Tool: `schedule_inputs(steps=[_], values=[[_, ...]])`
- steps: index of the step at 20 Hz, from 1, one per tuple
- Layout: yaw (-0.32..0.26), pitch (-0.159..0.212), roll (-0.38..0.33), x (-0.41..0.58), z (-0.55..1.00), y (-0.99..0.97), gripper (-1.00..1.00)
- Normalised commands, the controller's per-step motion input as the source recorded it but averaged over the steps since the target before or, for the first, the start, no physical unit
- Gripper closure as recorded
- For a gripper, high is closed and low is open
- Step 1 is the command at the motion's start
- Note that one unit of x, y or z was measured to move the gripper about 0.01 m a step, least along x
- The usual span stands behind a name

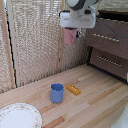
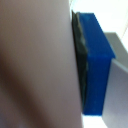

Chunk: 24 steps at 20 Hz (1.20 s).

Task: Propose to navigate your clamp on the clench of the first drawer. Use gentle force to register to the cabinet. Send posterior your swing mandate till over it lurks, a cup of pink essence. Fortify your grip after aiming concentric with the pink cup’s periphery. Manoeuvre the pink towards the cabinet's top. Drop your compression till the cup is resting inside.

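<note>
The pink cup (image 1: 70, 36) hangs high in the air, well above the table, held below the white and grey arm. The clamp (image 1: 75, 31) is shut on the pink cup; its fingers are mostly hidden behind the cup and the arm's head. In the wrist view the pink cup wall (image 2: 35, 65) fills most of the picture and one blue finger (image 2: 95, 65) presses flat against it. The dark brown cabinet (image 1: 107, 47) with two silver bar handles stands at the exterior view's right, to the right of the cup. Its roof panel (image 1: 112, 22) lies about level with the cup.
A blue mug (image 1: 57, 93) stands on the wooden table (image 1: 95, 100), with a flat orange piece (image 1: 73, 89) beside it. A patterned white plate (image 1: 19, 116) lies at the front left corner. A woven blind (image 1: 35, 40) forms the backdrop.
</note>
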Motion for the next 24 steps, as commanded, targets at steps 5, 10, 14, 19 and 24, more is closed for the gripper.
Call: schedule_inputs(steps=[5,10,14,19,24], values=[[-0.350,0.019,-0.024,0.062,0.77,0.00,1.00],[-0.343,0.026,-0.038,0.097,0.78,0.00,1.00],[-0.248,0.046,-0.102,0.388,0.94,-0.09,1.00],[-0.131,0.078,0.008,0.266,0.96,-0.17,1.00],[-0.075,0.105,0.000,0.235,0.97,-0.30,1.00]])
